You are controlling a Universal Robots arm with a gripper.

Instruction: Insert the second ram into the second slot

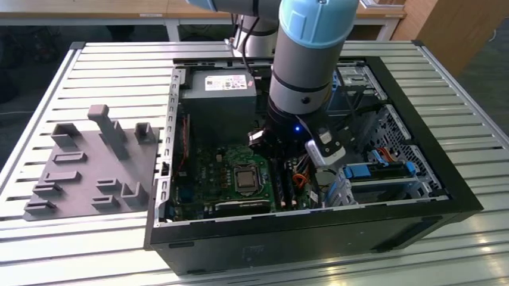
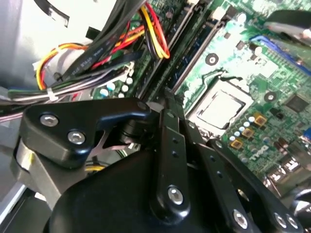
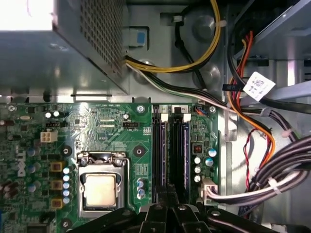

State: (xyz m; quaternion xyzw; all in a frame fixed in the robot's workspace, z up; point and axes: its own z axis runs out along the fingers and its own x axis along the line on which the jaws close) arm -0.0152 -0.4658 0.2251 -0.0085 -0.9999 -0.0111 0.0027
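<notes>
Gripper (image 3: 167,201) closed narrow over the memory slots (image 3: 170,155); second ram (image 3: 185,153) seemingly seated beneath.

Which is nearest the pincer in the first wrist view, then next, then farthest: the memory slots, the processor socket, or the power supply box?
1. Memory slots: running right up to the pincer.
2. Processor socket: beside the slots on the green motherboard.
3. Power supply box: beyond the board's far edge.
</notes>
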